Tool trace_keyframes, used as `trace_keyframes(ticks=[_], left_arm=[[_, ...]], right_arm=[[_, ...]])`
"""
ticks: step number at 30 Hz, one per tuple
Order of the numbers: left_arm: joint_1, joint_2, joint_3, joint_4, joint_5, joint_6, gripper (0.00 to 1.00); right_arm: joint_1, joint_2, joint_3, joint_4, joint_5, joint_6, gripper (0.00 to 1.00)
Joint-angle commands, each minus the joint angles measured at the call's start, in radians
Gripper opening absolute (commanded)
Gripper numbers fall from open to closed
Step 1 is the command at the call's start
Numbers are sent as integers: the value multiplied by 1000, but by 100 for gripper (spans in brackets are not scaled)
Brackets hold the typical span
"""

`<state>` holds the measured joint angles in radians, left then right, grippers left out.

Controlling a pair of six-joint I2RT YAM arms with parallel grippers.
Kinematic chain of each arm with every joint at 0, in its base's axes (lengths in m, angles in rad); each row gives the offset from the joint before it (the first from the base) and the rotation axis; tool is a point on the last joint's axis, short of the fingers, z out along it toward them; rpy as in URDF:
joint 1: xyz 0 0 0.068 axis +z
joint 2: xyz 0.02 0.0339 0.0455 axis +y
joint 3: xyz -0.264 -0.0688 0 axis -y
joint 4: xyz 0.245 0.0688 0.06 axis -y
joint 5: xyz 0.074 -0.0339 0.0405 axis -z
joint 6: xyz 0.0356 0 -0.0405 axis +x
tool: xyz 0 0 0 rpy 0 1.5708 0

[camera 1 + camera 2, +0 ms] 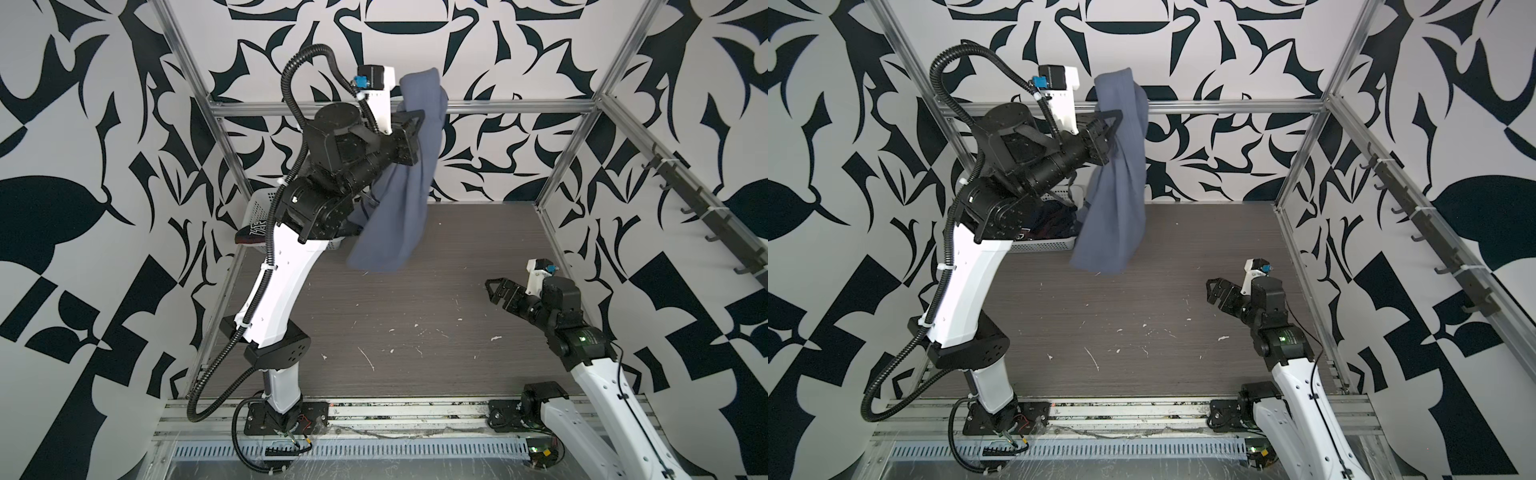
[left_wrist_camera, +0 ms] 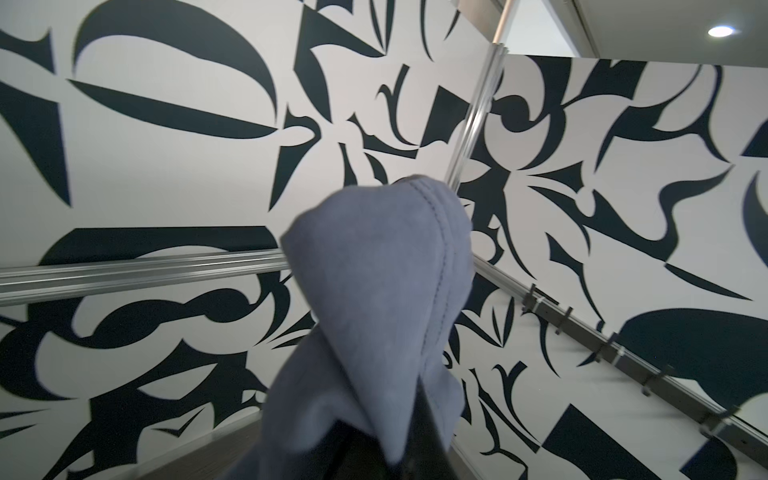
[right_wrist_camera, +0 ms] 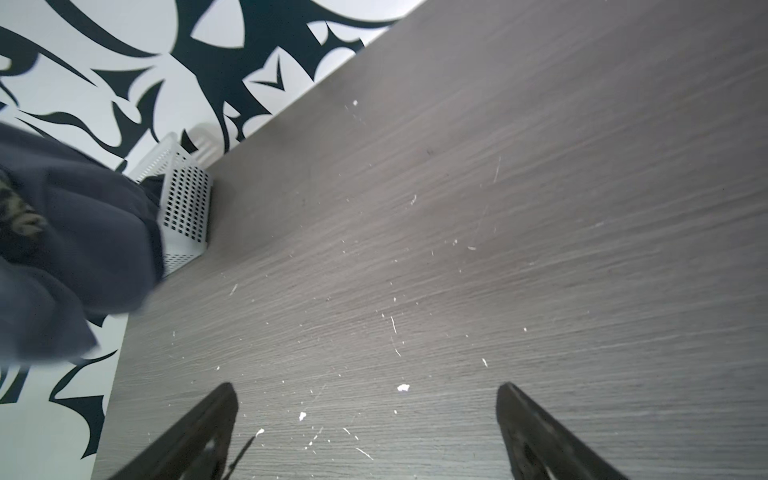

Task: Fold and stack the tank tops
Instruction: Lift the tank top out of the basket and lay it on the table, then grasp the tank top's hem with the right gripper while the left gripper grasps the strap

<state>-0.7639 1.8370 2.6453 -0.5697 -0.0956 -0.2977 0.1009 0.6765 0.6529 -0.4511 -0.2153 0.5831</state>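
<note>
Table (image 1: 415, 299) was the biggest thing in view: bare dark wood grain with white flecks, nothing laid out on it. The grey-blue tank top (image 1: 399, 199) hung in the air over the far left part of the table, bunched into a long drape. Its lower hem looked clear of the surface, and a stitched edge flopped over the top of my left gripper (image 1: 417, 124). That gripper was pinched tight on the cloth, high up near the back frame bar (image 1: 498, 106). In the left wrist view the cloth (image 2: 374, 299) hid the fingers.

Step, as I judged it: the first top was out of the basket (image 1: 1042, 246) and being carried to the open table. No fold was started and nothing was stacked.

Next move needed the top brought down and spread flat in the middle. It was held at one point only, so it would land in a heap unless my right gripper (image 3: 365, 388) took a second edge. That one sat low over the near right of the table, jaws spread wide and empty, well apart from the cloth.

The dark navy tank top (image 1: 1054, 218) was in the white basket at the far left, partly behind my left arm. One bit (image 1: 254, 230) hung over the rim, with white print I couldn't read.

In the way: the basket was just beside the hanging hem, so a swing could snag it. The hook rail (image 1: 685, 199) on the right wall was well clear.
</note>
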Motion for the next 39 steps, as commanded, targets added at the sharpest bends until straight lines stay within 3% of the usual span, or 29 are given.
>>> trace_keyframes(ticks=[1, 5, 8, 11, 12, 14, 15, 17, 20, 23, 26, 31, 34, 39], left_arm=[[-6, -55, -83, 67, -85, -1, 0], [-3, -138, -368, 76, -261, -24, 0], [20, -217, -684, 97, -406, -99, 5], [151, -239, -933, 15, -377, -310, 13], [204, -232, -997, -28, -352, -375, 19], [266, -202, -1074, -99, -342, -414, 48], [274, -176, -1081, -153, -351, -404, 61], [267, -132, -1052, -268, -360, -388, 72], [186, -117, -1054, -293, -322, -368, 76], [45, -96, -1030, -291, -296, -363, 81], [-69, -27, -1004, -249, -185, -386, 81], [-204, 160, -857, -223, -135, -409, 81], [-234, 254, -775, -234, -121, -422, 81], [-236, 362, -698, -240, -92, -445, 69]], right_arm=[[5, -21, 71, -26, 27, -37, 99], [5, -17, 83, -40, 24, -48, 100], [5, 0, 70, -44, 22, -54, 99], [6, 25, 52, -43, 21, -58, 99], [5, 37, 48, -42, 19, -60, 100], [5, 58, 47, -42, 17, -66, 100], [5, 71, 51, -46, 16, -70, 99], [6, 91, 58, -61, 22, -76, 100], [5, 108, 63, -86, 48, -80, 99], [5, 102, 55, -103, 90, -77, 99], [6, 78, 40, -112, 110, -65, 99], [6, 38, 11, -123, 111, -51, 100], [5, 21, -11, -127, 108, -43, 100], [5, 6, -49, -120, 82, -30, 99]])
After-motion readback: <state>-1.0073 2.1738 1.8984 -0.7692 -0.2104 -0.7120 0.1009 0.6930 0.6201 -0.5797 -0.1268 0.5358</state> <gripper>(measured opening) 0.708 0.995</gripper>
